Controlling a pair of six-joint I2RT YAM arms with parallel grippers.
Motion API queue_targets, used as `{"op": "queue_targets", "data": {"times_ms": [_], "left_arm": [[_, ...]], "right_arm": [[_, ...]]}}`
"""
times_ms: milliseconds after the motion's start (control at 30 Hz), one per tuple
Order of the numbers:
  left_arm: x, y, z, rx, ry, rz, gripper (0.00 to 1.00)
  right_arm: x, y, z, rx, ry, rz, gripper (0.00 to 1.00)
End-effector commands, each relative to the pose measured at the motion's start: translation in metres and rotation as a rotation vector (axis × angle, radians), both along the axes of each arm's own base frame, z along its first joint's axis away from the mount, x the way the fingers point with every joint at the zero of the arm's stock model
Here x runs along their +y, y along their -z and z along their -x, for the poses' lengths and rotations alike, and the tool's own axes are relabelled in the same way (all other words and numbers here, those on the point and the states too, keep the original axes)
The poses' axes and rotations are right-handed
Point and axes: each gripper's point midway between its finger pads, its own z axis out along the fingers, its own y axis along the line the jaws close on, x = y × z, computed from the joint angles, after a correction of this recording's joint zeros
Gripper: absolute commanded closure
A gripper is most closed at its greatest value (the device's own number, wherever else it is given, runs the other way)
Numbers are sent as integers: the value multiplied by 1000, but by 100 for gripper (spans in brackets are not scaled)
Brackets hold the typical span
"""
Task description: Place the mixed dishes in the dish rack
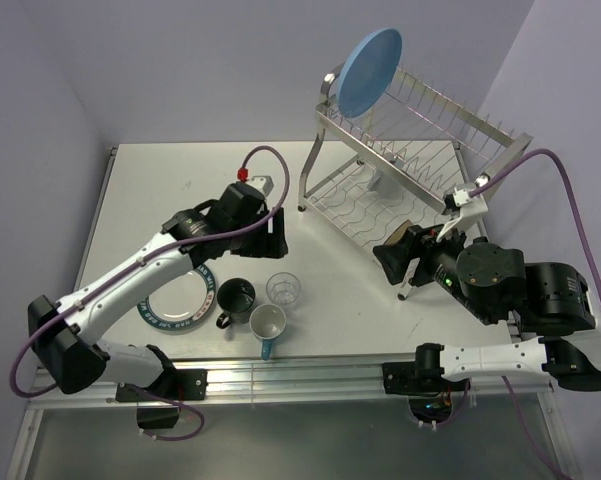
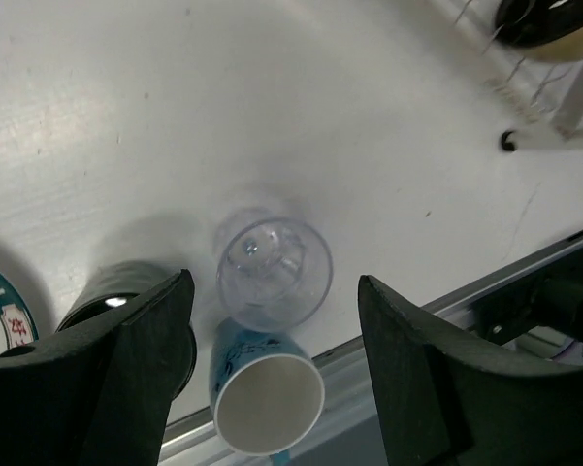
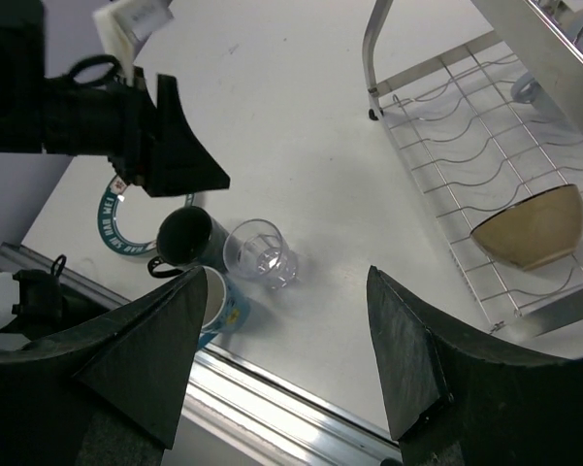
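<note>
Directly beneath the wide-open left gripper stood the upright clear glass, by the desk's near edge; the right gripper, also open, hung farther off.

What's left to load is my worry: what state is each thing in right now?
Blue plate: standing on edge in rack's top tier.
Bowl: tilted in rack's lower tier.
Glass: upright on table.
Dark mug: upright on table.
White-and-blue mug: on table, empty.
Small plate: flat on table.
Left tool: open, empty.
Right tool: open, empty.

Arms white-black, purple cables (red fitting, apparently); black wedge fingers.
</note>
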Motion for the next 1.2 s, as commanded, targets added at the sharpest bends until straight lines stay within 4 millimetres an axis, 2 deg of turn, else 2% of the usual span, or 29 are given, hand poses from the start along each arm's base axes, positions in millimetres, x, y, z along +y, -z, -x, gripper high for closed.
{"op": "queue_targets", "data": {"times_ms": [0, 100, 233, 367, 467, 700, 967, 1167], "left_arm": [[2, 26, 18, 161, -11, -56, 26], [8, 28, 16, 183, -60, -96, 27], [35, 24, 15, 165, -184, -152, 27], [62, 35, 30, 197, -266, -191, 28], [80, 27, 42, 178, -311, -131, 28], [119, 36, 61, 224, -420, -86, 28], [134, 52, 90, 284, -470, -51, 31], [130, 60, 99, 319, -459, -13, 31]], "right_arm": [[-1, -12, -1, -7, 15, -63, 26], [-3, -11, 1, 5, 10, -42, 26], [-5, -7, 3, 32, 13, -52, 26], [-9, -5, 6, 33, 9, -100, 26], [-9, -5, 6, 33, 6, -111, 26], [1, -4, 7, 42, -17, -81, 26], [10, -7, 7, 30, -42, -76, 26], [12, -7, 7, 26, -53, -70, 26]]}}
